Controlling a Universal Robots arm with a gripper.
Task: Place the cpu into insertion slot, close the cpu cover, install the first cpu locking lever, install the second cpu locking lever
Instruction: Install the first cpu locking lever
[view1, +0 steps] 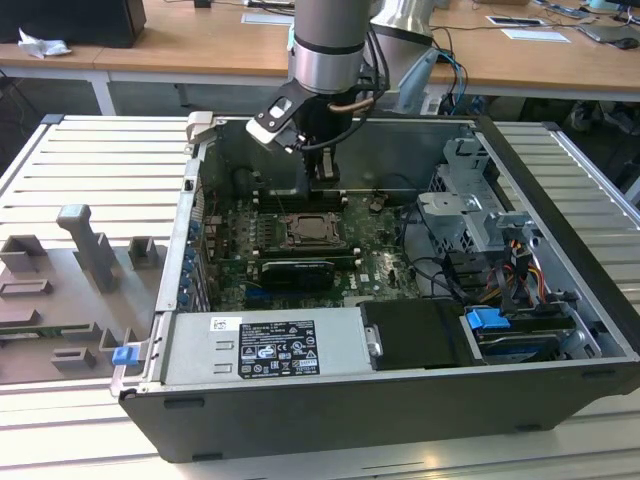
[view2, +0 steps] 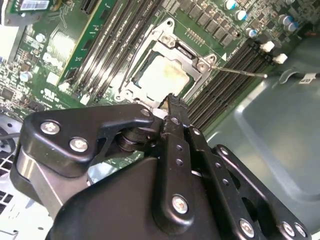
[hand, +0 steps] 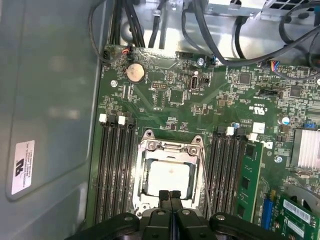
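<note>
1. Gripper (hand: 170, 196): pinched fully together, tips meeting with no gap, nothing held. Poised at one edge of the socket, about midway along that edge.
2. Cpu (hand: 169, 177): pale square face, seated flat in the insertion slot (view1: 316, 233) on the motherboard (hand: 210, 107). Just beyond the gripper's tips and close under them; in the second wrist view, directly past the tip line.
3. Cpu cover (hand: 170, 148): silvery frame, judged to be lying down around the cpu, with the chip's face showing through its window.
4. Locking lever (view2: 240, 71): thin bright rod beside the socket, apparently not latched, its free end standing clear of the frame. Long axis parallel to the memory slots (hand: 115, 170) and close along one flank of the cover. Off to one side of the gripper's tips rather than in line with them, near but apart.
5. Overall position, exterior view: gripper inside the open computer case (view1: 560, 300), hanging vertically over the far side of the insertion slot, toward the case's back wall.
6. Governing relation: closed tips at the cover's edge, lever rod just to the side and running square to that edge.
</note>
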